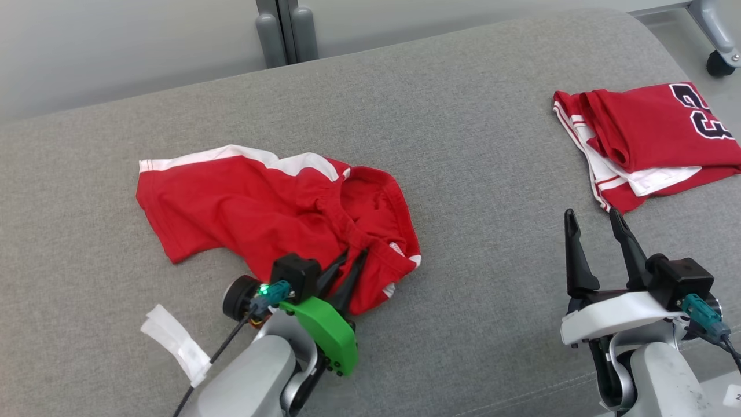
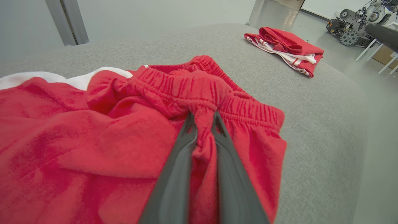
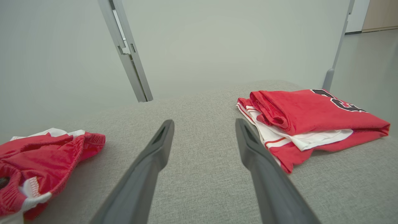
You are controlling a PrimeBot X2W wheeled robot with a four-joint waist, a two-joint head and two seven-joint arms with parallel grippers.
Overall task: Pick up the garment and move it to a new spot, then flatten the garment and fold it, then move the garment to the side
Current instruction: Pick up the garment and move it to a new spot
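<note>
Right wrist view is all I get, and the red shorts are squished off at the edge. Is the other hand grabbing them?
Observer: Yes. The left hand is shut on the red shorts, pinching their stretchy waistband.
Operator: Is anything lying next to that arm?
Observer: A white strip is fixed to its cable, apart from the shorts.
Operator: Are the shorts all bunched up?
Observer: Only at the pinch. One leg lies spread to the robot's left, with a white band along its far edge.
</note>
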